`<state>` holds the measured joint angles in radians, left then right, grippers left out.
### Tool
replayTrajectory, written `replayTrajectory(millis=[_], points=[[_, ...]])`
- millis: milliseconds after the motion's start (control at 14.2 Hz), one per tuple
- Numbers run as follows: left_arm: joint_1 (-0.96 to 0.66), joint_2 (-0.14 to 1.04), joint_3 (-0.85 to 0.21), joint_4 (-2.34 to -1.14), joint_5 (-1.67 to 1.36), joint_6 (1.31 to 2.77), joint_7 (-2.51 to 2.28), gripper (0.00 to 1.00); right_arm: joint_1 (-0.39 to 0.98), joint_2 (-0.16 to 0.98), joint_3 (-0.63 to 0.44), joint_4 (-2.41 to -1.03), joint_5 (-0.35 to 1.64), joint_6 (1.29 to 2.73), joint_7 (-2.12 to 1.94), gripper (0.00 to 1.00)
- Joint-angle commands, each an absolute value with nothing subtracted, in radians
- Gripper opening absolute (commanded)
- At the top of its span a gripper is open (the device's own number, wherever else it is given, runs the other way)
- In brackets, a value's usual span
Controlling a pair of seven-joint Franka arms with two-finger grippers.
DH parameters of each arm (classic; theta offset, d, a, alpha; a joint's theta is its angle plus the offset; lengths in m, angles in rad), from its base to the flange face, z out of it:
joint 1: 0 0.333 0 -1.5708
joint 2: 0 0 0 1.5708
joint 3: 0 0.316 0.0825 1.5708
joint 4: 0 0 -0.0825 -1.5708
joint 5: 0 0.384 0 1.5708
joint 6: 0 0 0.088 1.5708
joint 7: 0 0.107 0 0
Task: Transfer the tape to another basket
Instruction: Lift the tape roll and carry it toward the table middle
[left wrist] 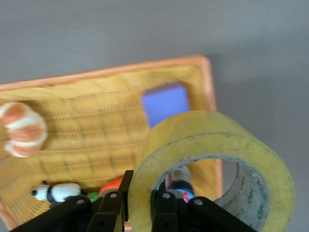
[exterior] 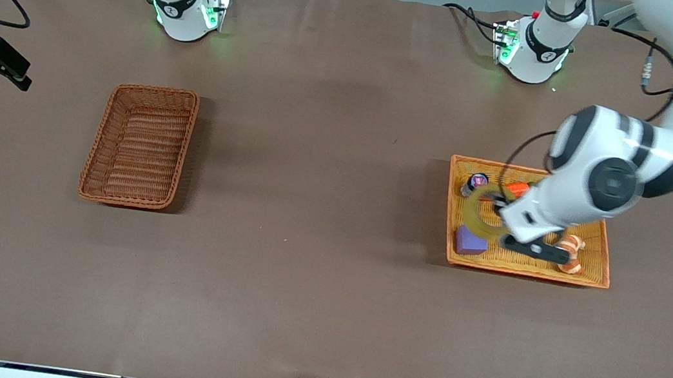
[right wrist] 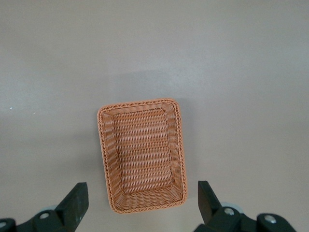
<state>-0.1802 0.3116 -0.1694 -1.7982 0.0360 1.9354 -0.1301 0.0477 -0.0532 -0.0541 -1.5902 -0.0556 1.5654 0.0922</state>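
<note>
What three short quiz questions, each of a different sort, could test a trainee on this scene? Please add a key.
1. True or false: the left gripper is shut on the tape.
2. The tape is over which thing? A) the reddish-brown basket B) the yellow-orange tray C) bare table
3. Fill in: the right gripper, fingers open, hangs over the ____.

Key
1. True: one finger is inside the ring and one outside, clamping its wall.
2. B: it hangs over the tray, above the purple block and near the dark-capped bottle.
3. The reddish-brown basket, which holds nothing.
</note>
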Motion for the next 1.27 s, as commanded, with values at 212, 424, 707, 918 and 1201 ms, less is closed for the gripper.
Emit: replayTrajectory(millis=[212, 424, 707, 918, 1201], points=[[-0.397, 0.474, -0.166, -1.599, 0.054, 1.893, -0.256, 0.0, 0.049, -0.052, -0.063, -1.586, -0.035, 1.563, 0.094, 1.0], [-0.483, 0.604, -0.17, -1.477, 0.038, 1.894, -0.409, 0.0, 0.043, -0.052, -0.069, -1.585, -0.035, 1.56, 0.089, 1.0], [-0.623, 0.793, -0.17, -1.329, 0.038, 1.916, -0.465, 0.0, 0.043, -0.051, -0.074, -1.586, -0.034, 1.563, 0.087, 1.0], [-0.658, 0.834, -0.175, -1.322, 0.034, 2.106, -0.546, 0.01, 0.045, -0.049, -0.074, -1.586, -0.035, 1.566, 0.087, 1.0], [-0.712, 0.916, -0.173, -1.215, -0.083, 2.183, -0.566, 0.03, 0.046, -0.049, -0.074, -1.586, -0.034, 1.569, 0.087, 1.0]])
